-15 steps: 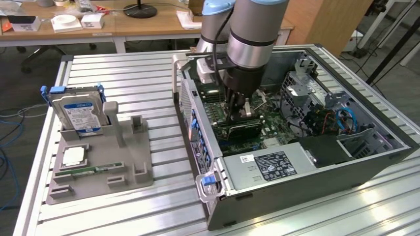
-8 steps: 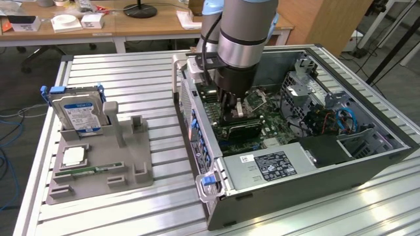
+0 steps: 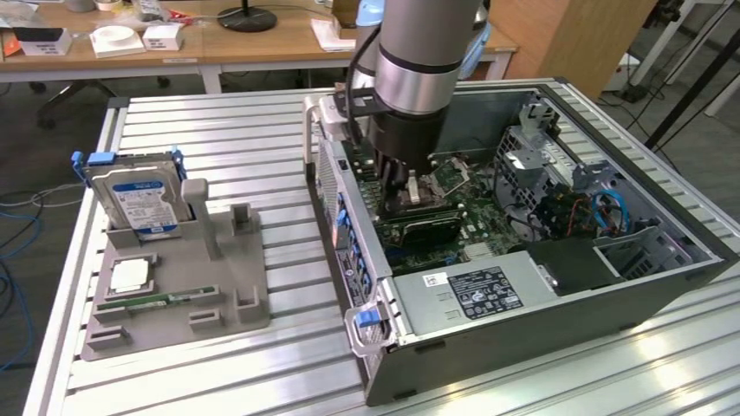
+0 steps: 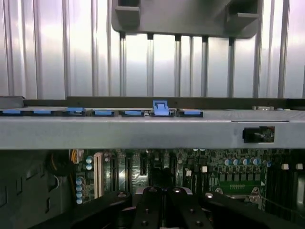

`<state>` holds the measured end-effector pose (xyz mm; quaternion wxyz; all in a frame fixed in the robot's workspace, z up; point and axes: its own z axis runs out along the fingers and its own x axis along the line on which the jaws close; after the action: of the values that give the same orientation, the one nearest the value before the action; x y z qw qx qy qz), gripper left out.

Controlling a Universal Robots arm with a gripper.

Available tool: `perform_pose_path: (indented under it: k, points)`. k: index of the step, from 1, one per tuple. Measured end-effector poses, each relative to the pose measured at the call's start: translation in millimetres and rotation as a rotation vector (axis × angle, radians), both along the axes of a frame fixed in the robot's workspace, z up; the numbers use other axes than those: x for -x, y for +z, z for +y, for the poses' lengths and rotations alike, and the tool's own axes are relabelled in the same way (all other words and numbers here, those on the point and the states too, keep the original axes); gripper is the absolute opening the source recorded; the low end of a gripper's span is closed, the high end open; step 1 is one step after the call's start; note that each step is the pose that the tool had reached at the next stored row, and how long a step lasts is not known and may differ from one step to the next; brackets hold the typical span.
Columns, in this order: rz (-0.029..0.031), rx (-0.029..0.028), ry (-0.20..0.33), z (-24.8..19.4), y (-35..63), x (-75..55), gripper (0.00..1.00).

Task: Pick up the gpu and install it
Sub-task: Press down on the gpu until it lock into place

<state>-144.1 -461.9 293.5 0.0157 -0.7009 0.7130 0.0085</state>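
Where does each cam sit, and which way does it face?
Exterior view: raised, off the arm, looking down at the open computer case, gray parts holder and the arm.
Wrist view: on the wrist inside the case, facing across the motherboard to the case wall; shut claw shows.
Shared: case, motherboard, holder.

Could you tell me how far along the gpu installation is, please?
Pickup looks done: the gpu is inside the computer case, at the motherboard, away from the grey holder. In hand: the shut claw sits right over it. Left: full seating can't be confirmed.
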Motion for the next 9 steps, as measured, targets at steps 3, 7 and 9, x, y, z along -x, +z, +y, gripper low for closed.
perform_pose_path:
  k: [3, 7, 9]
  points:
    - [0.0356, 0.0001, 0.0, 0.0, 0.1, 1.7, 0.11]
    - [0.0449, -0.0001, -0.001, 0.0, 0.1, 5.2, 0.11]
    - [0.0585, 0.0, -0.002, 0.0, 0.2, 6.5, 0.11]
